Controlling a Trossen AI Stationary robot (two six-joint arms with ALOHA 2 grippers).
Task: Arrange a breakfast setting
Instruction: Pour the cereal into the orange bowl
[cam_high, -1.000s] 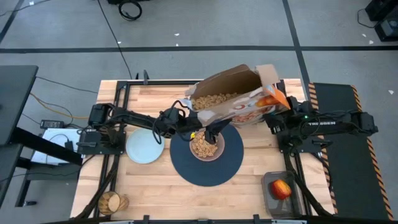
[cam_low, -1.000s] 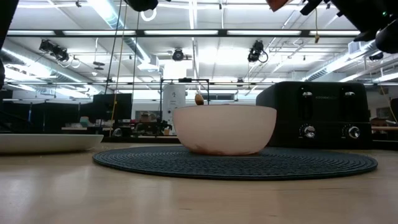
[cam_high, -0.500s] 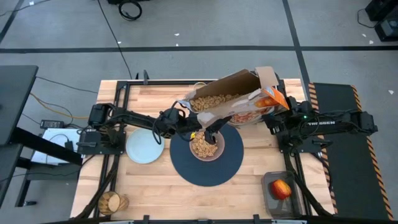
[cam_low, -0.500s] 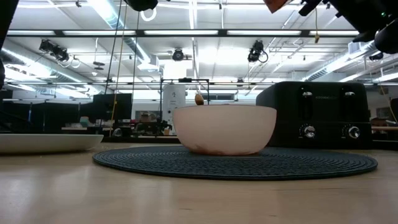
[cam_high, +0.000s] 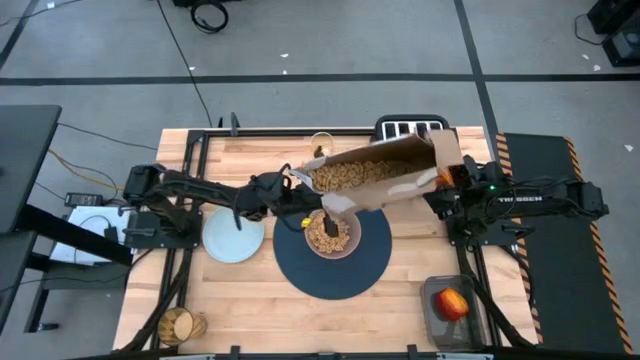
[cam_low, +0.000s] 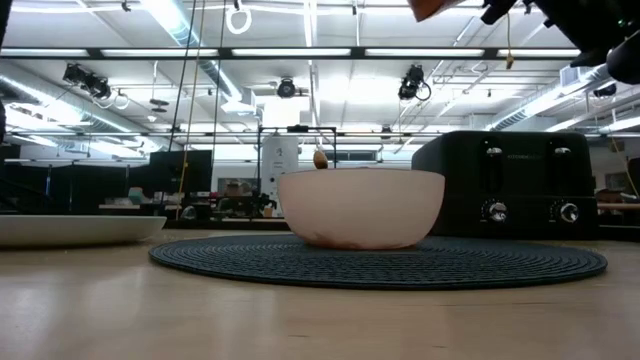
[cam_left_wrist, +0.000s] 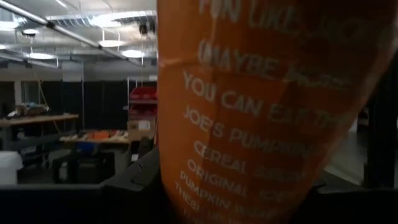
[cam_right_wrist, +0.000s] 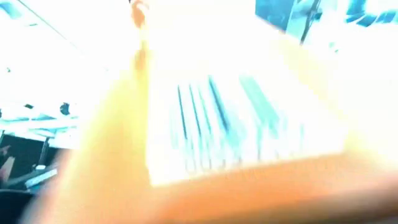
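1. Wooden tabletop (cam_high: 400, 300) carries the navy placemat (cam_high: 370, 262), landmark for everything else.
2. Pinkish bowl (cam_high: 330, 234) sits on the placemat, holding cereal (cam_high: 326, 232).
3. Orange cereal box (cam_high: 375, 176) hangs tilted above the placemat's far edge.
4. Right pincer (cam_high: 447, 177) is open at the box's base end.
5. Left pincer (cam_high: 298, 193) is at the box's mouth; its grip cannot be told.
6. Pale plate (cam_high: 232, 236) lies just left of the placemat.
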